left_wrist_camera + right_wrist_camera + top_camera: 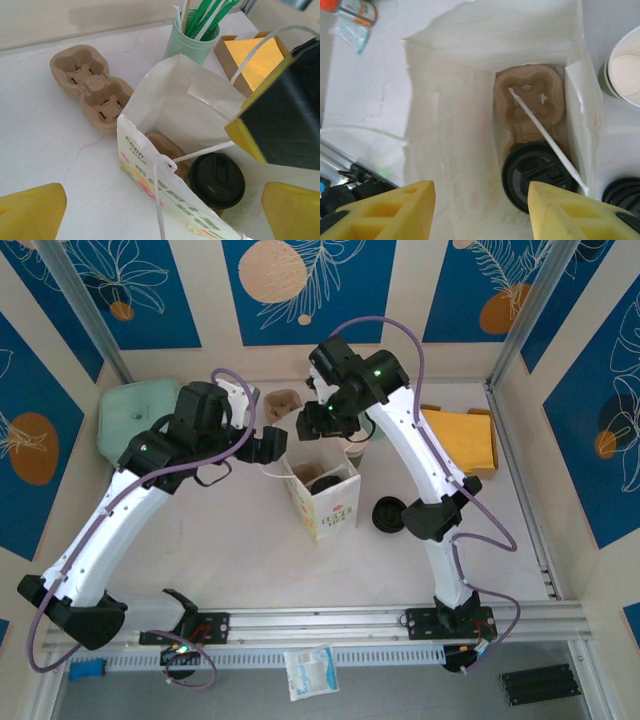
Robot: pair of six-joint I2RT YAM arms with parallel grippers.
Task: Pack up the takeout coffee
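The takeout coffee (536, 176), with its round black lid (216, 180) up, stands in one pocket of a brown pulp carrier (530, 97) at the bottom of the white paper bag (322, 498). Directly above the bag's mouth, my right gripper (480, 212) is open, with nothing between its yellow fingers. One of those fingers (280, 120) hangs over the bag's right side. My left gripper (160, 220) is open wide just left of the bag (165, 100), holding nothing. A white bag handle (545, 135) crosses above the coffee.
A second pulp carrier (92, 82) lies on the table behind the bag. A mint-green cup of straws (192, 37) and a box of yellow napkins (252, 57) stand behind. A lidless cup (625, 67) and a loose black lid (388, 514) sit right of the bag.
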